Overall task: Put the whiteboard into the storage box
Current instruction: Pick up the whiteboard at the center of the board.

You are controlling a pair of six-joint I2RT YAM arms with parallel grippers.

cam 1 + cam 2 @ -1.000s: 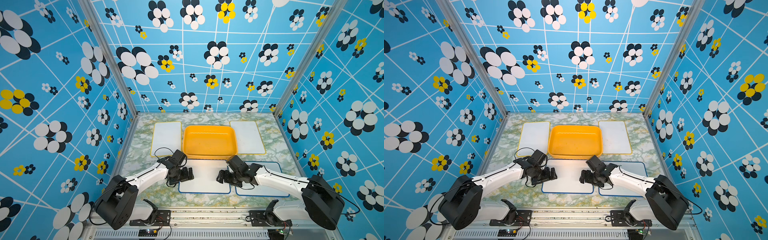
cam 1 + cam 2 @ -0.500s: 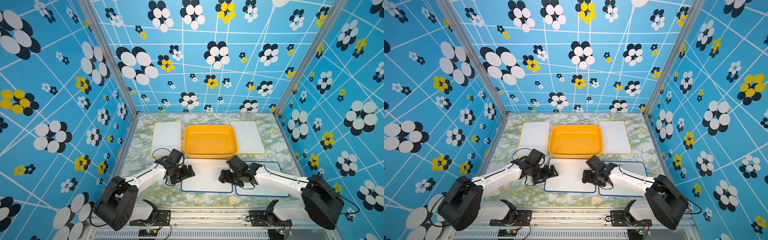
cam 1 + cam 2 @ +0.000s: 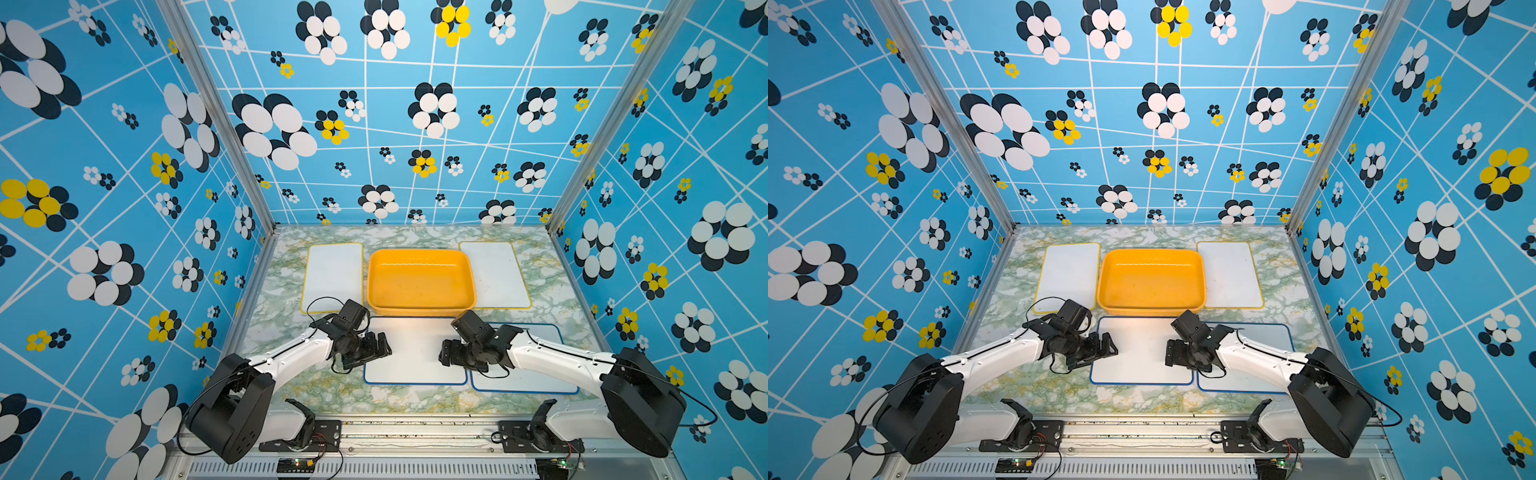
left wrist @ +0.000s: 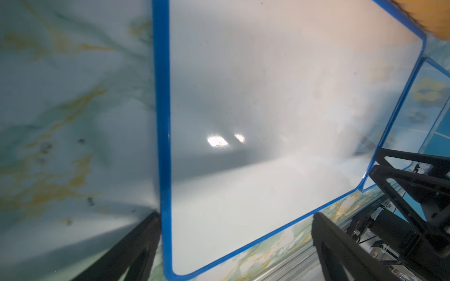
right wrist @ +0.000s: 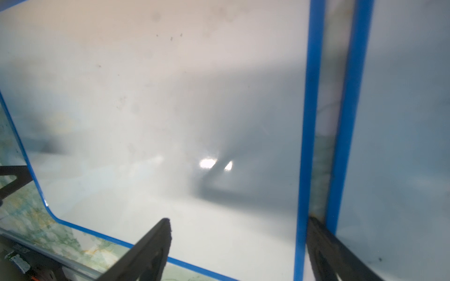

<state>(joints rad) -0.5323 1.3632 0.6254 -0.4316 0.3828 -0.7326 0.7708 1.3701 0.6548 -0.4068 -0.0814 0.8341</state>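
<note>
Both arms reach low and inward. The left gripper and right gripper, jaws wide and empty, flank the blue-framed rectangular whiteboard lying flat just before the shallow orange-yellow plastic storage box.

We see the orange-yellow storage box on the marbled table. A yellow-framed whiteboard lies just beside its left wall and a second yellow-framed whiteboard just beside its right. Near the box's front wall lies the middle blue-framed whiteboard. The left pincer is over its left edge and the right pincer over its right, both with jaws apart. The right arm crosses the other blue-framed whiteboard.
</note>
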